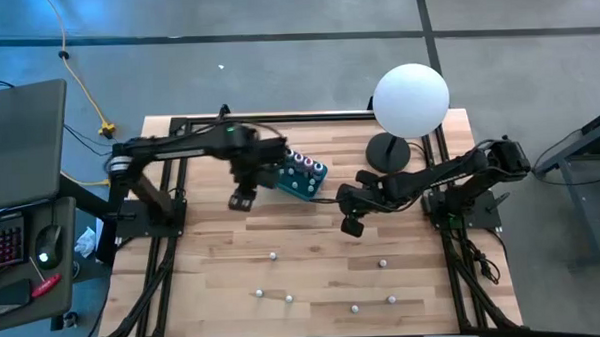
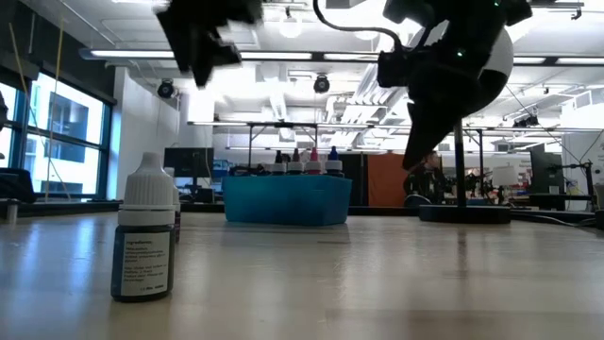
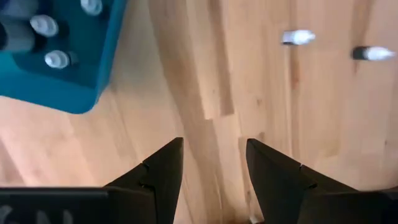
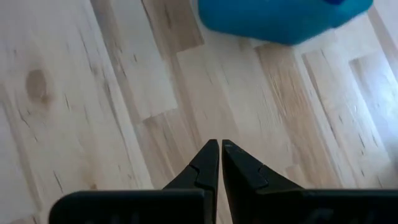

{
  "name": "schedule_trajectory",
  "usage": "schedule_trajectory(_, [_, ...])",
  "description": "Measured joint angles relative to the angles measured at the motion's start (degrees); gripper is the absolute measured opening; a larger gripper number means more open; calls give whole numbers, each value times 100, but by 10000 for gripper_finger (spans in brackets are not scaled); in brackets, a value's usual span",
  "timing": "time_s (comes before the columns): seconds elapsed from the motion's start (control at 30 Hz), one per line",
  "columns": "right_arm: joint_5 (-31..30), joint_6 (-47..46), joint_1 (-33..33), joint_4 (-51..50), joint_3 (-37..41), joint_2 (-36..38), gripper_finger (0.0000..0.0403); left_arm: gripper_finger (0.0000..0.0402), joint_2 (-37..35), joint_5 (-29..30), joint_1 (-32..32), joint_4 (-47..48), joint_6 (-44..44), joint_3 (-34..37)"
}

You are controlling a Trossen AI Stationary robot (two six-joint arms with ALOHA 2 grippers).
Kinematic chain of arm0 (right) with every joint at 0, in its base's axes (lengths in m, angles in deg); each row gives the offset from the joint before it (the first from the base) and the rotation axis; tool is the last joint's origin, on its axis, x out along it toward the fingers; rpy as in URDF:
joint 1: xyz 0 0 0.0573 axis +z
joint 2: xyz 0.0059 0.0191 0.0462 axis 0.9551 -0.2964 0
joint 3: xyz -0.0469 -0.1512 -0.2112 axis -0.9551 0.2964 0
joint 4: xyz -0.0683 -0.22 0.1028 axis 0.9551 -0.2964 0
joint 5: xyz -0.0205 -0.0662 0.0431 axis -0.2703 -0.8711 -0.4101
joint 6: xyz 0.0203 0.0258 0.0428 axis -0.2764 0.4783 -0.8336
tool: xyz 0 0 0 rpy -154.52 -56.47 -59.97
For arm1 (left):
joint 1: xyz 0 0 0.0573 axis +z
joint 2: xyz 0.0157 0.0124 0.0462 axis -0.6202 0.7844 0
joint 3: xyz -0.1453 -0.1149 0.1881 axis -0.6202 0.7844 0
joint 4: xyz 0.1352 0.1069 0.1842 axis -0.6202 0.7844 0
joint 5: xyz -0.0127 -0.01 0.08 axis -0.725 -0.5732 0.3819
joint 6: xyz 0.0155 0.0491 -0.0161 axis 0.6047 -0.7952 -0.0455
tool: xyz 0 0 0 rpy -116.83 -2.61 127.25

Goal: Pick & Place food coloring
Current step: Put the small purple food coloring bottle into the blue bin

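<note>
Several tiny food coloring bottles with white caps are scattered on the near half of the table, among them one [image 1: 273,255] and another [image 1: 382,264]; one dark bottle [image 2: 143,243] stands upright close in the low view. More bottles stand inside the teal box [image 1: 302,175]. My left gripper [image 1: 242,200] hovers open just left of the box, holding nothing; its wrist view shows two upright bottles [image 3: 298,37] far off. My right gripper [image 1: 351,225] is shut and empty, raised right of the box.
A white globe lamp [image 1: 410,101] on a black round base [image 1: 389,152] stands at the far right of the table. A laptop and keyboard sit on a side desk [image 1: 19,148] to the left. Bare wood lies between the box and the scattered bottles.
</note>
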Motion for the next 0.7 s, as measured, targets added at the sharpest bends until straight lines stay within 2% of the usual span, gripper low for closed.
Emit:
schedule_trajectory(0.1, [33, -39, 0, 82, 0, -1, 12, 172, -761, -81, -232, -205, 85, 312])
schedule_trajectory(0.17, [119, -39, -14, 130, 0, -2, 12, 172, -1405, -181, -330, -668, 417, 809])
schedule_trajectory(0.4, [669, 310, -26, 155, 0, -2, 12, 172, -3510, -177, -831, -3275, 2572, 3470])
schedule_trajectory(0.57, [959, 756, -26, 595, 0, -4, 35, 172, -3900, -93, -1262, -4679, 3556, 4615])
schedule_trajectory(0.7, [1356, 1055, -24, 1047, 0, -9, 81, 172, -3675, 356, -1457, -5585, 3422, 5035])
